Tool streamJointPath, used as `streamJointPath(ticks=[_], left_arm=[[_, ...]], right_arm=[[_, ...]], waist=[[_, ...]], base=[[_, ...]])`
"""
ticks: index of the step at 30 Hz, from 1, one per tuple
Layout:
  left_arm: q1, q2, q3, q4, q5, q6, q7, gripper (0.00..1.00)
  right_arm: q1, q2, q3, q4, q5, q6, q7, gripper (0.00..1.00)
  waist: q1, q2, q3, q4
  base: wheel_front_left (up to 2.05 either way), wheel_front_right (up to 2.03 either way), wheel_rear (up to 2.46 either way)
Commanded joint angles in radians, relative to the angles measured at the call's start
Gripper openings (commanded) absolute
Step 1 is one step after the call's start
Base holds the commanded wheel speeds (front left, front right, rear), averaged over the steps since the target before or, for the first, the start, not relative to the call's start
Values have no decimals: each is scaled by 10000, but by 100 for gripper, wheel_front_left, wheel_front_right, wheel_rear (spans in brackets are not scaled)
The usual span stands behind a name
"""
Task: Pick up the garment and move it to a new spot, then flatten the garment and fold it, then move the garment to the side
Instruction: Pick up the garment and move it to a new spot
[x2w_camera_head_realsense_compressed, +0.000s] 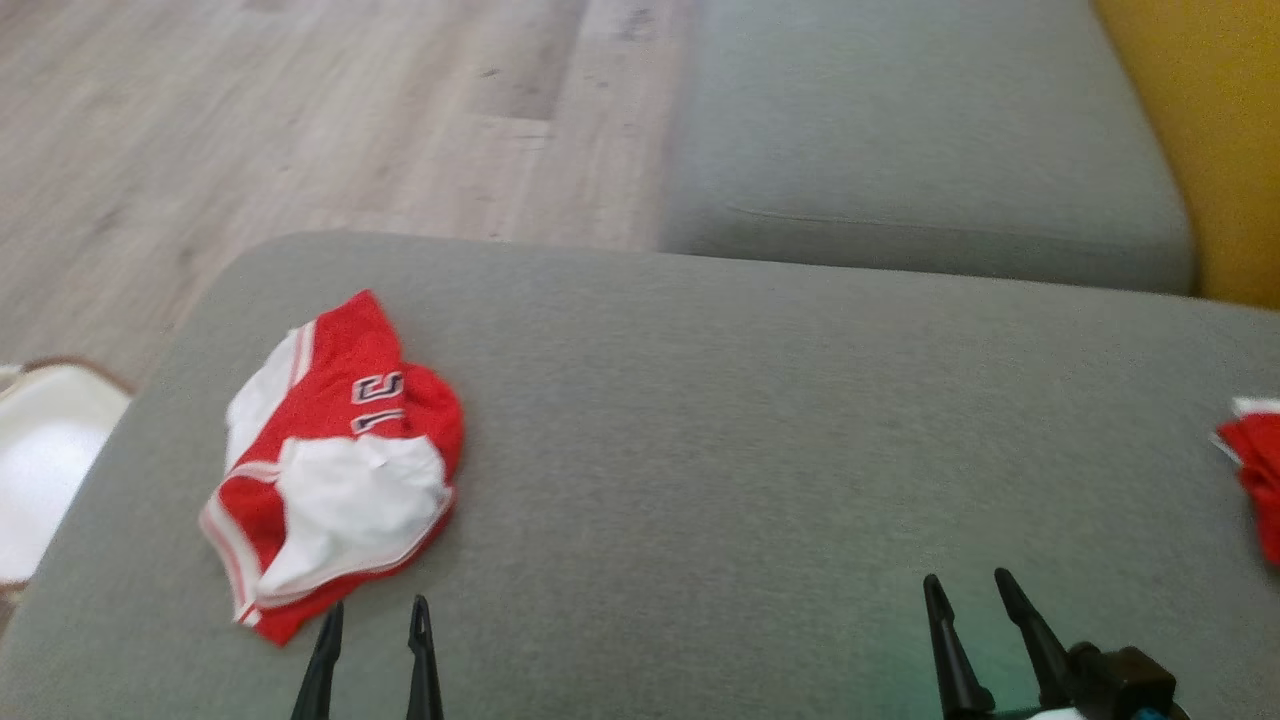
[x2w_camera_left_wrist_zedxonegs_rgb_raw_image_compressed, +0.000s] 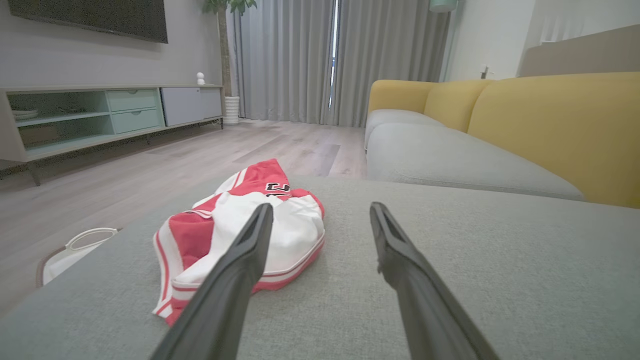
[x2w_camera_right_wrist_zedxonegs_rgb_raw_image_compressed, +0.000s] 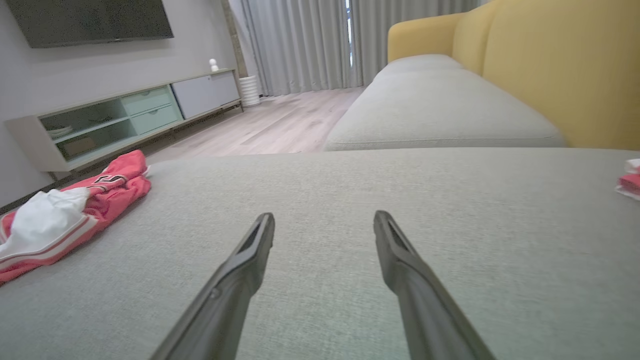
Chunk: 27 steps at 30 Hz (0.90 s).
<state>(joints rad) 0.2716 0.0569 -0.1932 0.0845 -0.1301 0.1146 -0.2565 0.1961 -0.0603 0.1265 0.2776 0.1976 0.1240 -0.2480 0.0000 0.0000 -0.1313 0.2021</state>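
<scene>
A crumpled red and white garment (x2w_camera_head_realsense_compressed: 335, 460) with a number on it lies on the left part of the grey sofa seat (x2w_camera_head_realsense_compressed: 720, 420). The garment (x2w_camera_left_wrist_zedxonegs_rgb_raw_image_compressed: 240, 235) sits just ahead and left of my left gripper (x2w_camera_left_wrist_zedxonegs_rgb_raw_image_compressed: 321, 212). The left gripper (x2w_camera_head_realsense_compressed: 375, 618) stands open and empty at the bottom of the head view, right below the garment's near edge. My right gripper (x2w_camera_head_realsense_compressed: 968, 590) is open and empty over bare cushion, far right of the garment (x2w_camera_right_wrist_zedxonegs_rgb_raw_image_compressed: 60, 220). Its fingers (x2w_camera_right_wrist_zedxonegs_rgb_raw_image_compressed: 260, 240) are spread above the seat.
A second red and white cloth (x2w_camera_head_realsense_compressed: 1255, 470) lies at the right edge of the seat. A white basket (x2w_camera_head_realsense_compressed: 45, 460) sits on the wooden floor (x2w_camera_head_realsense_compressed: 300, 120) off the left edge. Another grey cushion (x2w_camera_head_realsense_compressed: 920, 150) and yellow backrest (x2w_camera_head_realsense_compressed: 1210, 130) lie beyond.
</scene>
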Motion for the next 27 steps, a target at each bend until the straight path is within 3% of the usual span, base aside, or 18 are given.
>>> streamJointPath(ticks=[1,10,20,27], left_arm=[[-490,-66,381,-366,85,12,-53,100],[-434,-14,823,-518,317,-165,-53,100],[-362,-44,1283,-895,250,36,-53,100],[-976,163,1654,-946,372,-159,-53,100]], right_arm=[[-279,-26,253,-239,54,67,-137,100],[-345,62,390,-194,125,67,-137,100],[-912,-24,675,-2,132,67,-137,100],[-609,-282,468,-128,28,67,-137,100]], waist=[[0,0,16,636],[0,0,105,2141],[0,0,633,2619],[0,0,948,2837]], base=[[0,0,0],[0,0,0],[0,0,0],[0,0,0]])
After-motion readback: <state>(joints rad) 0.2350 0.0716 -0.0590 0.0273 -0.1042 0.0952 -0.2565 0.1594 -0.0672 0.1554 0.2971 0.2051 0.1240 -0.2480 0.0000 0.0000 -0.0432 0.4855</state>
